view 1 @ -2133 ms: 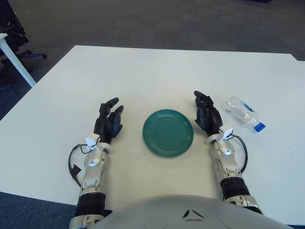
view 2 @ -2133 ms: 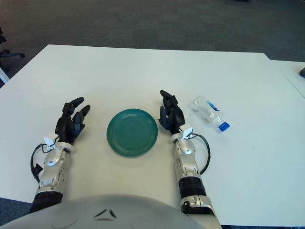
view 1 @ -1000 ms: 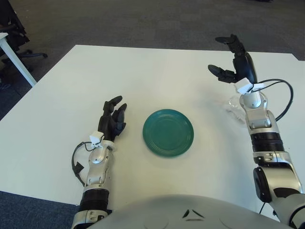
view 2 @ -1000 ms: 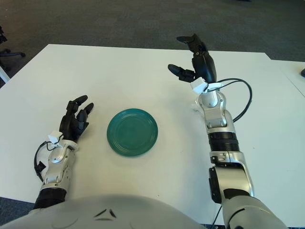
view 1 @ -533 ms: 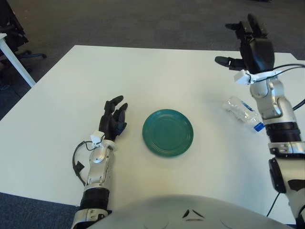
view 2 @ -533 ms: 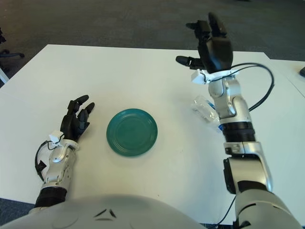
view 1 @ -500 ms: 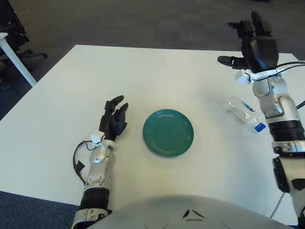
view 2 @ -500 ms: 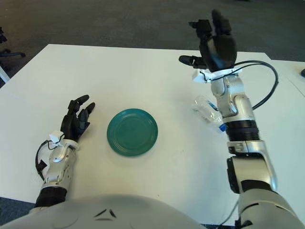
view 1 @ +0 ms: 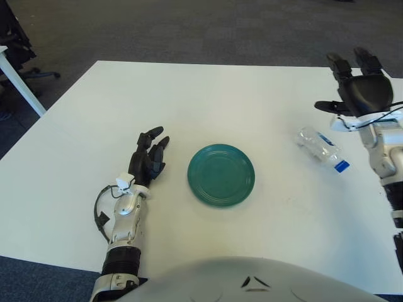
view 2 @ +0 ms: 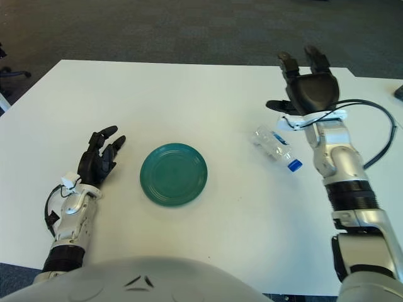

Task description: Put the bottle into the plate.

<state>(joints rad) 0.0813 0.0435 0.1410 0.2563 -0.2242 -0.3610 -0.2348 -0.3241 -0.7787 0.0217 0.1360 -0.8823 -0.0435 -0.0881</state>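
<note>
A clear plastic bottle [view 1: 320, 147] with a blue cap lies on its side on the white table [view 1: 208, 94], right of the green plate [view 1: 221, 174]. My right hand [view 1: 359, 88] is raised above and beyond the bottle, toward the table's far right, fingers spread and holding nothing. In the right eye view the same bottle [view 2: 276, 147] shows just left of the right forearm. My left hand [view 1: 148, 160] shows left of the plate, fingers relaxed and open.
An office chair base [view 1: 25, 63] and a white table leg [view 1: 22, 85] stand off the far left corner. Dark carpet surrounds the table. A second white table edge [view 2: 384, 85] shows at the far right.
My right hand has swung from beside the plate up and out to the right, ending beyond the bottle. The bottle, plate and left hand have stayed in place.
</note>
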